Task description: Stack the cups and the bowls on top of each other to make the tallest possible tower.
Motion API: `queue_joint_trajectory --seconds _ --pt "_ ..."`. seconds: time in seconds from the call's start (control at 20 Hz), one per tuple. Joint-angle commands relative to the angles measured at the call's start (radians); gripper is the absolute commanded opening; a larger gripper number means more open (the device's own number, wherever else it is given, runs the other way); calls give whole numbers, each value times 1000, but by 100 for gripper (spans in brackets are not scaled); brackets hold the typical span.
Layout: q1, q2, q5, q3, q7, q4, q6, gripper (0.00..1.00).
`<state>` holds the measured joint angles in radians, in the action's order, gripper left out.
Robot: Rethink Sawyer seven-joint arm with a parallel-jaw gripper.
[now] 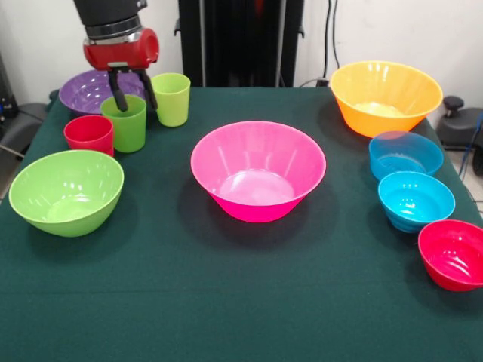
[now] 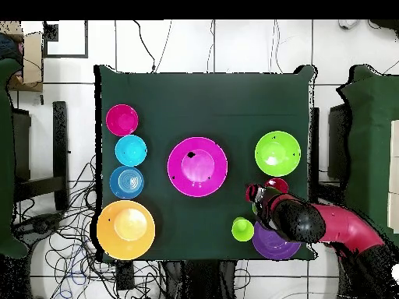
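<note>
My gripper [image 1: 134, 99] hangs at the table's far left, open, with its two dark fingers spread over the far rim of the green cup [image 1: 124, 125]. One finger is at the cup's mouth and the other is just right of it. The red cup [image 1: 89, 134] stands to its left and the lime-green cup [image 1: 172, 98] to its right. The purple bowl [image 1: 89, 89] is behind them. The lime-green bowl [image 1: 66, 190], pink bowl [image 1: 256, 170], orange bowl [image 1: 385, 96], blue bowl [image 1: 405, 154], turquoise bowl [image 1: 416, 200] and small red bowl [image 1: 455, 253] stand apart, all upright. In the overhead view the gripper [image 2: 254, 198] hides the green cup.
The arm [image 2: 327, 226] reaches in over the purple bowl [image 2: 274, 244]. The dark green table [image 1: 226, 302] is bare along its near edge. Cables lie on the floor [image 2: 70, 257] beside the table.
</note>
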<state>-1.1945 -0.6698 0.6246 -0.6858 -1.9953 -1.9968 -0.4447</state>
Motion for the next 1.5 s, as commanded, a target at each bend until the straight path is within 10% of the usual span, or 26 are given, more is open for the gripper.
queue_joint_trajectory --seconds 0.05,1.5 --pt "-10 63 95 -27 280 97 -129 100" --pt "-49 46 96 -61 312 107 -203 100"
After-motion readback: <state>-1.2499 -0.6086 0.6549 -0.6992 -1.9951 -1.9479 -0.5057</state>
